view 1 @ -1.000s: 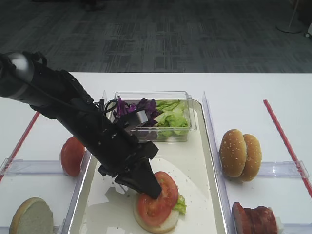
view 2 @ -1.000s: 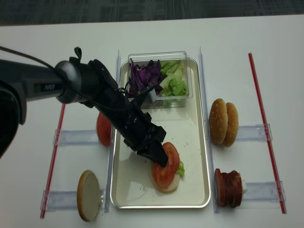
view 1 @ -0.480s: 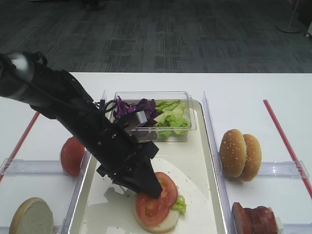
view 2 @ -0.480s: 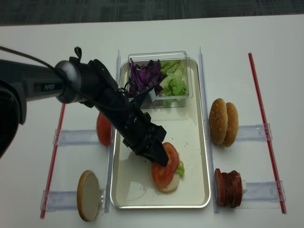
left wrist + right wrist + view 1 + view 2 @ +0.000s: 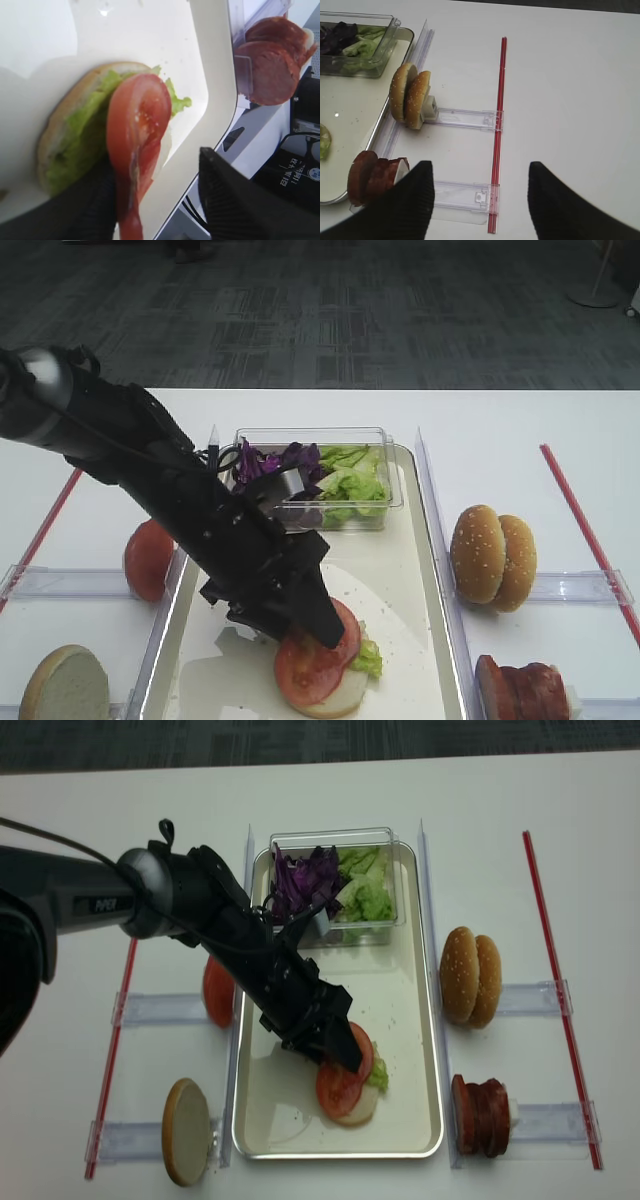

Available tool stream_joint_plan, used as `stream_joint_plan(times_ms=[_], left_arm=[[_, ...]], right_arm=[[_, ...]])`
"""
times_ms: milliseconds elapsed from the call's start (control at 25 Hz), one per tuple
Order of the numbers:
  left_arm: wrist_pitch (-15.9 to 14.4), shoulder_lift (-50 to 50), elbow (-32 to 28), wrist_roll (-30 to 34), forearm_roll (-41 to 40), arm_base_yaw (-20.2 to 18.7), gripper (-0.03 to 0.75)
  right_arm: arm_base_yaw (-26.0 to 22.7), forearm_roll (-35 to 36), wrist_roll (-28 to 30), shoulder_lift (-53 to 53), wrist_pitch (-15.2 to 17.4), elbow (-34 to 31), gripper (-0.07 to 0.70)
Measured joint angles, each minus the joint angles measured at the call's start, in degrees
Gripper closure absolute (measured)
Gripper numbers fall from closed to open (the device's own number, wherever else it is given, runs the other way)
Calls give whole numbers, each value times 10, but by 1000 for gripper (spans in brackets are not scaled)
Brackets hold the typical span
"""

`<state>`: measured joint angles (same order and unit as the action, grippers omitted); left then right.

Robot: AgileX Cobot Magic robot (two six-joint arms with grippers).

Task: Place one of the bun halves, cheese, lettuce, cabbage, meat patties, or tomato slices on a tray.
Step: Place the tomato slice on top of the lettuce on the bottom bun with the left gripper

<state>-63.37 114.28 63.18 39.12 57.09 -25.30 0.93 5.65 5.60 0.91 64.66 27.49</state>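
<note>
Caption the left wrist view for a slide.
Tomato slice settling on lettuce and bun half in the tray.

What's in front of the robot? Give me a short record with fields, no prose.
tray: holds a bun base topped with lettuce, and a clear box of leaves
tomato slice: tilted on edge over the lettuce, against one finger
left gripper: open, astride the slice
right gripper: open, empty, over bare table
right of tray: sesame buns, patties
left of tray: spare tomato, pale bun half
</note>
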Motion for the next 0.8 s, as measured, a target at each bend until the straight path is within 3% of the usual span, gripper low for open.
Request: stream_joint_plan(times_ms=[800], left_arm=[[-7,0,20,-31,-26,-17,386]], right_arm=[[0,0,0,0,0,0,186]])
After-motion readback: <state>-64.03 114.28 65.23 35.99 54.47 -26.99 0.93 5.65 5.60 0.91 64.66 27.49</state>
